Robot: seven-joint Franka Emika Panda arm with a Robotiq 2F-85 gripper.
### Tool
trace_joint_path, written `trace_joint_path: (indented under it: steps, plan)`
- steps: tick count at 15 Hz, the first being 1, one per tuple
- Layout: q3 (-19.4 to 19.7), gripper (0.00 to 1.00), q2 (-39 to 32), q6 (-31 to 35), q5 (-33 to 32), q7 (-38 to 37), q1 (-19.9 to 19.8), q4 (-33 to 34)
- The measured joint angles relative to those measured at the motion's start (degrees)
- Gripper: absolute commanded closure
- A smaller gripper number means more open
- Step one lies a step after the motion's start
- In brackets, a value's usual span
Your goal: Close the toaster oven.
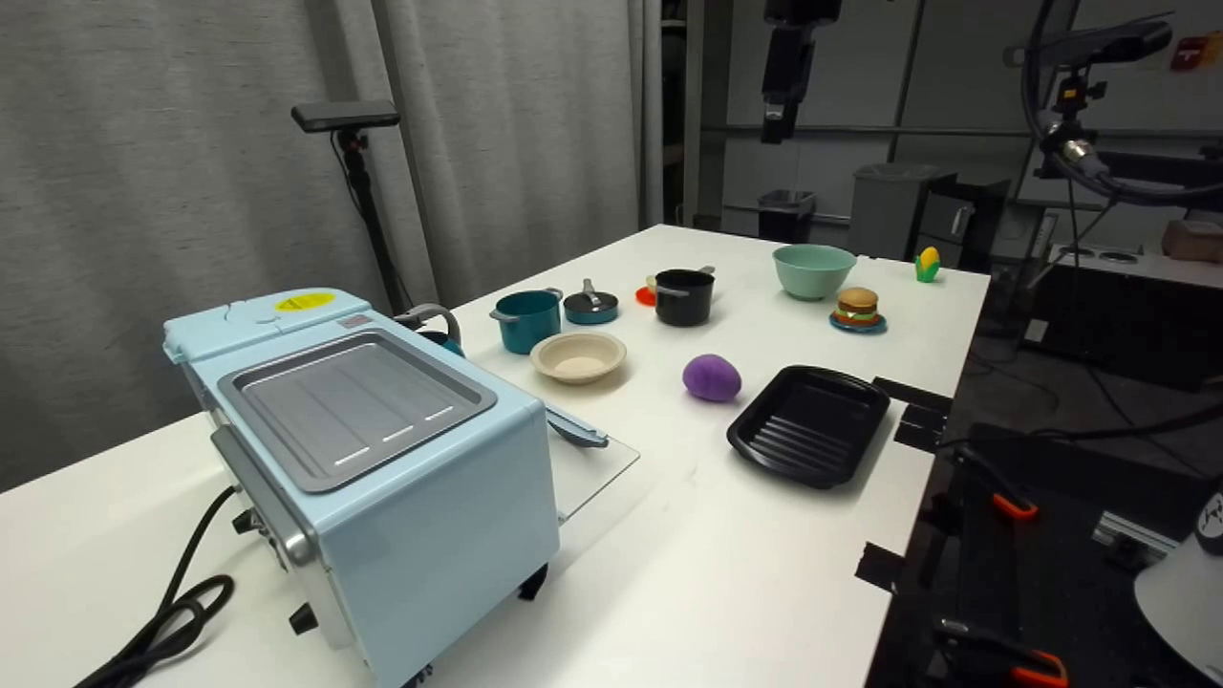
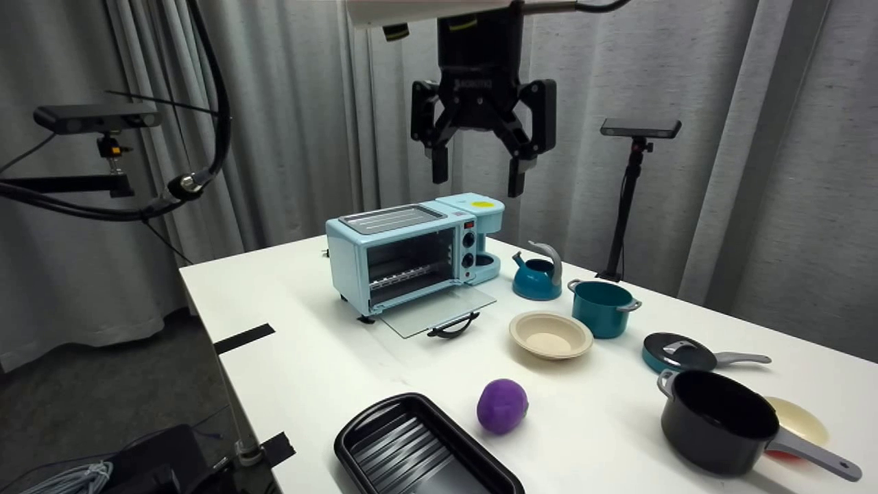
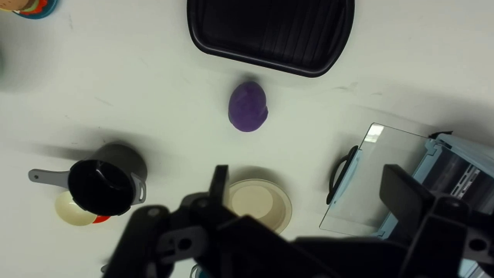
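Before us, a pale-blue boxy toaster oven (image 1: 420,468) stood on a white worktop (image 2: 302,357), its clear glass door (image 2: 432,309) lowered outward, presumably for loading. Black robot fingers (image 2: 440,165) hung above, apart and empty, likely because closing wanted a push, not a grip. Between the outer edge's curved black handle (image 3: 344,172) and a purple egg-shaped toy (image 2: 502,406) lay room to approach; a round cream bowl (image 2: 551,336) sat near the door's corner.
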State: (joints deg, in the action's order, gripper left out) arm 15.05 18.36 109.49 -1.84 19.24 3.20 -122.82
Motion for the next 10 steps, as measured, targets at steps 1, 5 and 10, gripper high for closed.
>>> trace_joint_path:
  steps: [1, 5, 10]
  plan:
    - [0.1, 0.00, 0.1, -0.2, 0.0, 0.0, 0.0, 0.2]
    - [-1.1, 0.00, 0.0, 0.0, 0.0, 0.0, -1.2, -0.4]
    - [-2.3, 0.00, -2.0, 5.6, 2.5, 0.1, -1.2, -3.8]
